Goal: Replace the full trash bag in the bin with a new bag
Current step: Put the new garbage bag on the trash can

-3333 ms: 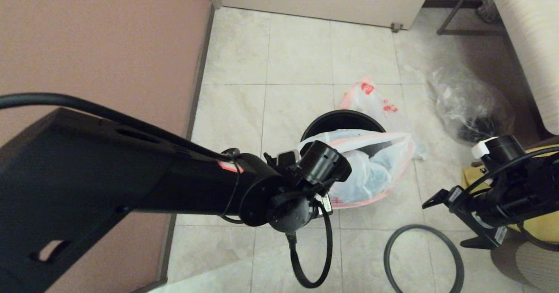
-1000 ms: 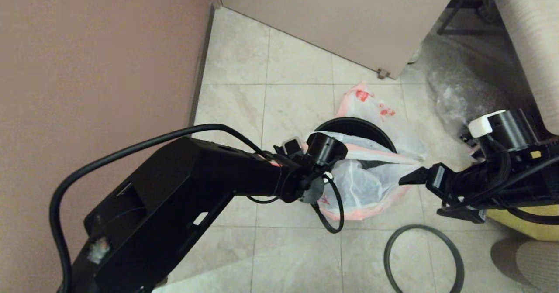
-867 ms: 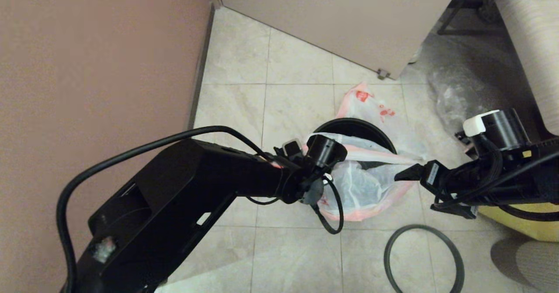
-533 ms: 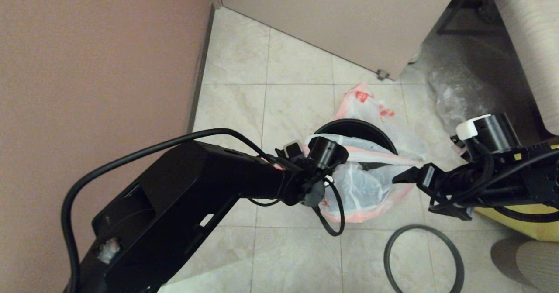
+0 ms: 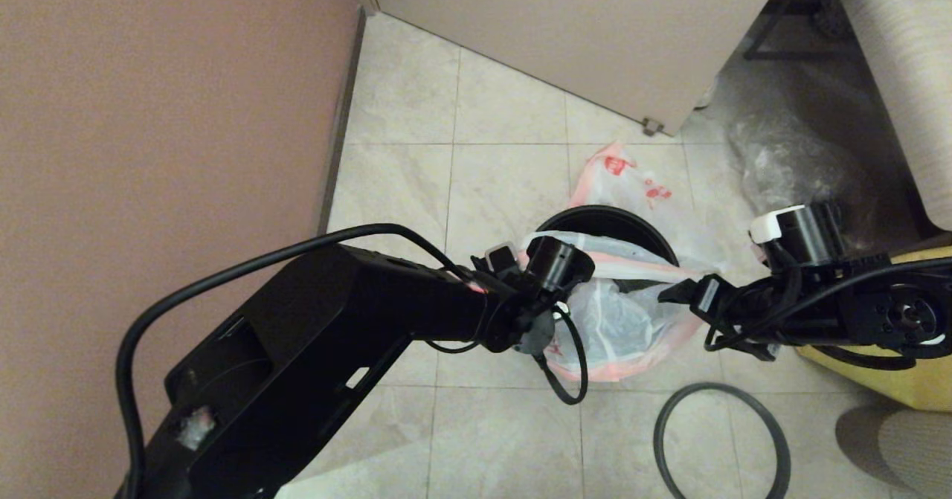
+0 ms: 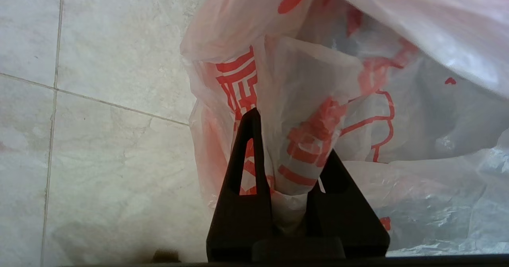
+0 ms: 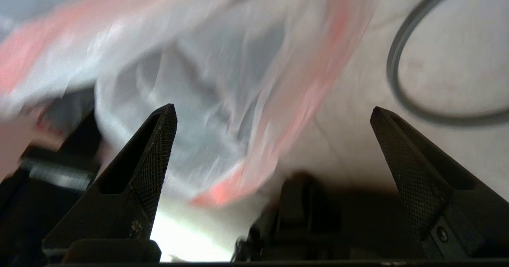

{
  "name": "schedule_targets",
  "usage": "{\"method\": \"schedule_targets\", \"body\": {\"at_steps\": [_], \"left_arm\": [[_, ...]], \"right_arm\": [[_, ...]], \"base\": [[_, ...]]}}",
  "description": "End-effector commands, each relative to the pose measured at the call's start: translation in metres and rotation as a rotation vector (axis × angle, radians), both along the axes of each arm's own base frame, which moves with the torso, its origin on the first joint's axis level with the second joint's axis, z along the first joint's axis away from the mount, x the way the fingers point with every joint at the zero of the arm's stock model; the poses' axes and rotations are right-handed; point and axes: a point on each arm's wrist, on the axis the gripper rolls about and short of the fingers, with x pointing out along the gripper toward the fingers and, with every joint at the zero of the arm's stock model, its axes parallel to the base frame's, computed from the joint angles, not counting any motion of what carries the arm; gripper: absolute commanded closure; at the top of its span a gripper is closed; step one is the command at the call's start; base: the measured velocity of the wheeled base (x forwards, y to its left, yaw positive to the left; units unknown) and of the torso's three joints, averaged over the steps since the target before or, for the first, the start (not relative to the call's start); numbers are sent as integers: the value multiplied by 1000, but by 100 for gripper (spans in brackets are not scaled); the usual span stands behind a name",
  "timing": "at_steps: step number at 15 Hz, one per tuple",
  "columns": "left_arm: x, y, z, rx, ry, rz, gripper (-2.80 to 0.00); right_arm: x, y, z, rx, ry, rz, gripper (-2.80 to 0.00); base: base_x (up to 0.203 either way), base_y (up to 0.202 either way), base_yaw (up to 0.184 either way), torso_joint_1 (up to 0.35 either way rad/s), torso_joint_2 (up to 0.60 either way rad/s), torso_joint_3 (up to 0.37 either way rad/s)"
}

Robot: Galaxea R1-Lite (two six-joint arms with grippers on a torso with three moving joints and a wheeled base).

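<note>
Thin slippery plastic | left gripper (image 6: pixel 292 179) pinches full trash bag (image 5: pixel 632 320) rim | right gripper (image 7: pixel 272 112) wide at its 3 o'clock edge

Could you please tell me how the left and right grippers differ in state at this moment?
The left gripper is shut on a bunched fold of the new bag, whereas the right gripper holds nothing. The left fingers sit close together; the right fingers are spread wide. Both are at the same bag, from opposite sides.
</note>
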Motion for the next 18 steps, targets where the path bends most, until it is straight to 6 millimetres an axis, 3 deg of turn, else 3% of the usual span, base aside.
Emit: {"method": "schedule_targets", "body": {"at_steps": [1, 4, 5, 9, 14, 18], "left_arm": [[4, 3, 0, -3, -4, 17, 0], [6, 5, 0, -3, -6, 22, 0], [7, 5, 1, -6, -8, 24, 0], [8, 7, 3, -9, -11, 29, 0], [11, 7, -2, -3, -6, 32, 0], [11, 8, -1, -5, -8, 33, 0]], "right_arm": [[17, -8, -14, -3, -16, -30, -280], [27, -24, -20, -29, -35, -60, -280], [29, -28, -21, -29, -36, -70, 0], [39, -28, -25, -20, -82, -76, 0], [22, -29, -6, -7, -112, -77, 0], [23, -27, -22, -11, -62, -69, 0]], "base": [[0, 0, 0, 0, 0, 0], [0, 0, 0, 0, 0, 0], [0, 0, 0, 0, 0, 0], [0, 0, 0, 0, 0, 0], [0, 0, 0, 0, 0, 0], [0, 0, 0, 0, 0, 0]]}}
